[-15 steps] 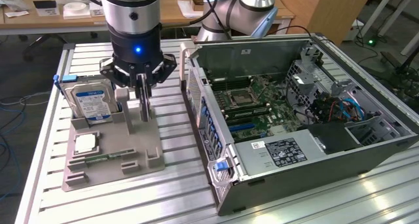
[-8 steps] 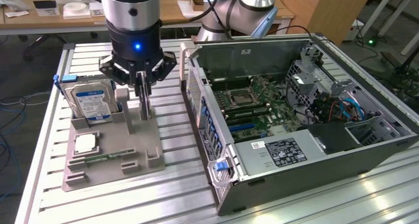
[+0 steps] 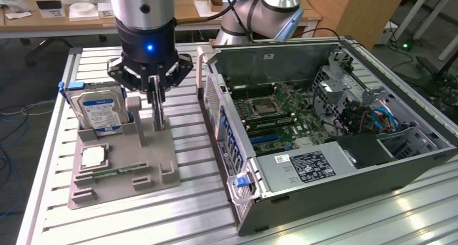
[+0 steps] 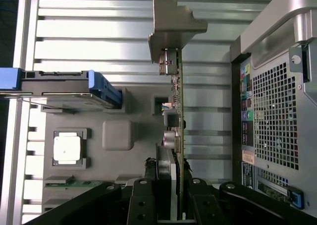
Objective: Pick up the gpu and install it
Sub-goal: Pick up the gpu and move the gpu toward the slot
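Slats of ribbed aluminium form the tabletop (image 3: 179,218) under everything. At the exterior view's left, about nine o'clock from the gripper, a silver hard drive with a blue-and-white label (image 3: 100,112) stands on edge in a grey moulded plastic tray (image 3: 161,159). At seven o'clock from the gripper, a square silver processor chip (image 3: 94,157) lies flat in its pocket. A small narrow green memory stick (image 3: 107,173) lies just beyond the chip, nearer the tray's front.

Next comes the black multi-fingered gripper (image 3: 156,97), hanging from a silver-and-black arm with a blue light. Its fingers are drawn in narrow and pinch the gpu (image 3: 158,121), a thin dark card held upright and edge-on over the tray. I cannot tell whether the card's lower edge touches the tray. A grey upright post of the tray (image 3: 134,108) stands just beside the card, at nine o'clock.

The wrist view adds detail along the gpu (image 4: 179,101): a green circuit-board edge, small metal connectors and a grey metal end bracket. It also shows the gripper (image 4: 174,178) clamped on either face of the card.

At three o'clock lies the open black computer case (image 3: 400,170). The exterior view looks into it, onto the green motherboard (image 3: 275,113) and a grey labelled power supply (image 3: 308,167). The perforated rear wall (image 3: 214,103) stands between card and motherboard.
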`<state>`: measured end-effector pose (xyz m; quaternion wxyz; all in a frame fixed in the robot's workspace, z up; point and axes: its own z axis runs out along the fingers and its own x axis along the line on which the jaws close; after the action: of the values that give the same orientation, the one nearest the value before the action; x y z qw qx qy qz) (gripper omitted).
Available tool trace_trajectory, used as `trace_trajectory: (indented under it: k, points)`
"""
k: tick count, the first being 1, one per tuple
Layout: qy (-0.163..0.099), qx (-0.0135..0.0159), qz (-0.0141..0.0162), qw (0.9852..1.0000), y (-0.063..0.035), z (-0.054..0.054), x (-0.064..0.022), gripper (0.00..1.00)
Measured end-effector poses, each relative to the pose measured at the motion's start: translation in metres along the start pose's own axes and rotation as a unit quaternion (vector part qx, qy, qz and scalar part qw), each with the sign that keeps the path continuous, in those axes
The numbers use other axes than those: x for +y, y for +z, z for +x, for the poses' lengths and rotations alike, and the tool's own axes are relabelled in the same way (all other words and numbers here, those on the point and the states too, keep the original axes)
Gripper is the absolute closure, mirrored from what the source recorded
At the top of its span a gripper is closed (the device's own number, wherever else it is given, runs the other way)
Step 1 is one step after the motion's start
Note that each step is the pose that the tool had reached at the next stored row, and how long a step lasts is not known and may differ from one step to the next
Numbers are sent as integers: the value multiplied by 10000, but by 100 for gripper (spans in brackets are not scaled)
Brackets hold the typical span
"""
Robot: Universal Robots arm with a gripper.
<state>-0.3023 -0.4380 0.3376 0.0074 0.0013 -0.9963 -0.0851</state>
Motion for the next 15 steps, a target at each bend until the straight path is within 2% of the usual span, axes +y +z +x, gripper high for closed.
trace_trajectory:
  k: [15]
  points:
    - [0,0,-12,10000,-77,1,13,72]
